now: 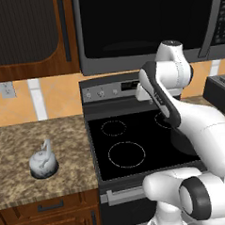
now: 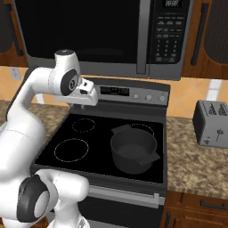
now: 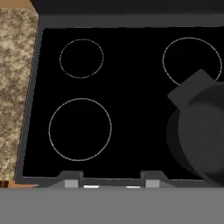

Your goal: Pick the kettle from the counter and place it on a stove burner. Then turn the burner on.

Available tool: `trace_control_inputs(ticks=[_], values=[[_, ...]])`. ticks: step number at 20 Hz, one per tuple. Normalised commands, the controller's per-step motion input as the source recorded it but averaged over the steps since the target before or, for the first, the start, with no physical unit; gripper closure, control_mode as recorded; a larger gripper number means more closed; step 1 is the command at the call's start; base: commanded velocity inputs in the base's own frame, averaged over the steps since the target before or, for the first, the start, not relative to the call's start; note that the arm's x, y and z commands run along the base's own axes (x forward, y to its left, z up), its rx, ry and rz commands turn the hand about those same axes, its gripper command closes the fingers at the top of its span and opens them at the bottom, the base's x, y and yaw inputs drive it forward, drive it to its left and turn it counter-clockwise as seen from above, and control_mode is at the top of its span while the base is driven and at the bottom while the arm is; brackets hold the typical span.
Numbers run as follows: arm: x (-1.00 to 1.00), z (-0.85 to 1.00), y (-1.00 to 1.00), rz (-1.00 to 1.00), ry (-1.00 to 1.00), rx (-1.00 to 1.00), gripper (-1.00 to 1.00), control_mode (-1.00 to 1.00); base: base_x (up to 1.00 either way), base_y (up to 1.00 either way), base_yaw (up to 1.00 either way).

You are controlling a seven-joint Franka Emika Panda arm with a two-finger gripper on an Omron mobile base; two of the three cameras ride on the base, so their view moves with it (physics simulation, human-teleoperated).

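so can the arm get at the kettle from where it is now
Probably yes. The kettle sits alone on the counter left of the stove, handle up and nothing around it. The fingers hang over the stove, so the arm must swing left. The pot sits on the other side.

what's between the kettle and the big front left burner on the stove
Nothing stands between the kettle and the burner: just bare counter and the stove's black glass edge, shown in the left base view.

kettle [image 1: 43, 162]: silver-white, grey mottling
counter [image 1: 22, 153]: speckled brown-and-tan granite
stove burner [image 1: 127, 154]: thin white ring on black glass
pot [image 2: 133, 149]: matte black
toaster [image 2: 211, 123]: grey
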Motion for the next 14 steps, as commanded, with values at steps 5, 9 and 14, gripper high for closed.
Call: trace_control_inputs(ticks=[5,9,14], values=[[-0.39,0.00,0.40,0.00,-0.01,0.00,-1.00,-1.00,0.00,0.00,0.00],[-0.52,0.00,0.58,0.01,0.00,0.00,-1.00,-1.00,0.00,0.00,0.00],[-0.24,0.00,0.98,0.01,-0.08,0.03,-1.00,-1.00,0.00,0.00,0.00]])
